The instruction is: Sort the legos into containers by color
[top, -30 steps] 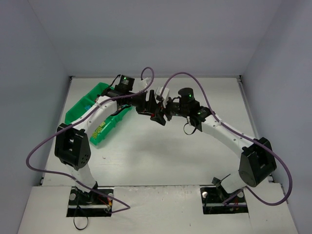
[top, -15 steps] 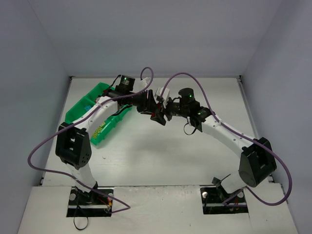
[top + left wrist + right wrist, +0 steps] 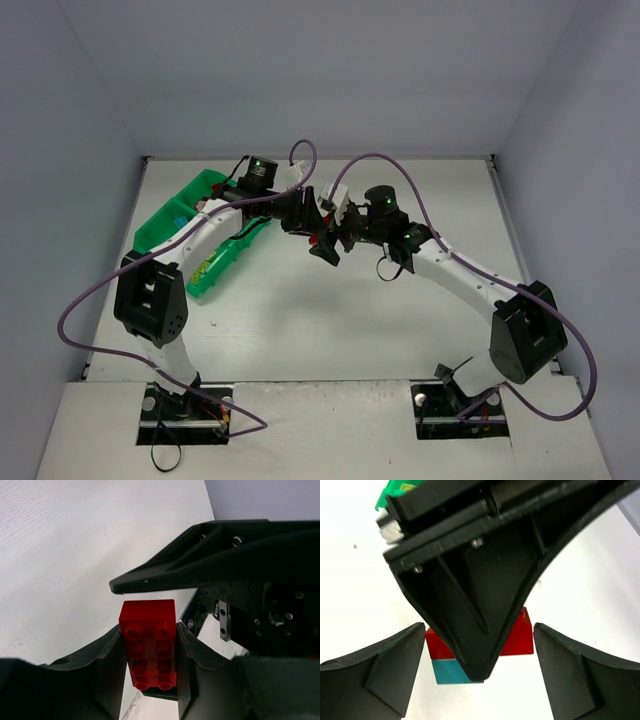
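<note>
White table (image 3: 50,555): red lego (image 3: 148,640) between left jaws (clamped).

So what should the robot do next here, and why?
Probably close the right gripper on the cyan brick. The left gripper clamps a red brick with the cyan one seemingly stuck to it, and the right jaws stand open either side.

No writing, number or brand mark was legible, neither on the green tray (image 3: 160,222) nor the red brick (image 3: 148,640).
</note>
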### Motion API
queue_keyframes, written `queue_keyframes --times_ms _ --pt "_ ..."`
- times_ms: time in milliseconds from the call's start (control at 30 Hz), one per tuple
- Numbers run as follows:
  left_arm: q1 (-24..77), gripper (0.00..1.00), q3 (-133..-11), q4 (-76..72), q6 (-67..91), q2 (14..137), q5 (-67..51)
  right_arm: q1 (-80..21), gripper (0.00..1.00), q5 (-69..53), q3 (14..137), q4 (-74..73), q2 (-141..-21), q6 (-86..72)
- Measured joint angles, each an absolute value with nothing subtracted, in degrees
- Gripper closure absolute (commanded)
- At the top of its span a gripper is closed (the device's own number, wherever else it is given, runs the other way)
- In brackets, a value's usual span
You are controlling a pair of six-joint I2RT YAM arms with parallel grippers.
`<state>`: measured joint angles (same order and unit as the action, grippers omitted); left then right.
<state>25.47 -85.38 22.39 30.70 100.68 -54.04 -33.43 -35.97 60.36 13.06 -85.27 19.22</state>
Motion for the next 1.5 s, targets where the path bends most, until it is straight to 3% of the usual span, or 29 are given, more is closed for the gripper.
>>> queue_keyframes --times_ms 100,267,467,600,1300,1333,1367,1500 --pt "25.39 0.84 -85.38 22.09 29.98 100.68 -54.08 -33.43 0.04 -35.22 60.31 12.10 -85.27 18.96" --pt "25.17 0.84 -85.38 22.02 28.88 100.68 -54.15 -33.41 0.05 -34.37 60.29 10.63 -85.25 18.87" --pt "24.08 0.84 -85.38 22.02 28.51 100.68 -54.48 -33.15 0.19 -33.69 59.20 9.04 -84.27 19.27" --pt "23.66 0.84 -85.38 22.02 28.51 100.68 -55.07 -32.69 0.39 -33.61 58.37 8.32 -83.40 19.66" --pt "23.62 0.84 -83.66 16.86 33.08 100.68 -58.70 -32.64 0.40 -34.13 60.34 8.49 -82.81 19.84" --pt "23.62 0.84 -83.57 16.34 33.47 100.68 -58.78 -32.62 0.42 -34.17 60.34 8.51 -82.61 19.86" --pt "23.62 0.84 -83.46 15.81 33.93 100.68 -58.94 -32.62 0.53 -34.30 60.34 8.54 -82.39 19.92" --pt "23.62 0.84 -82.78 13.78 35.64 100.68 -59.51 -32.67 0.67 -35.16 60.34 8.21 -81.60 20.10"
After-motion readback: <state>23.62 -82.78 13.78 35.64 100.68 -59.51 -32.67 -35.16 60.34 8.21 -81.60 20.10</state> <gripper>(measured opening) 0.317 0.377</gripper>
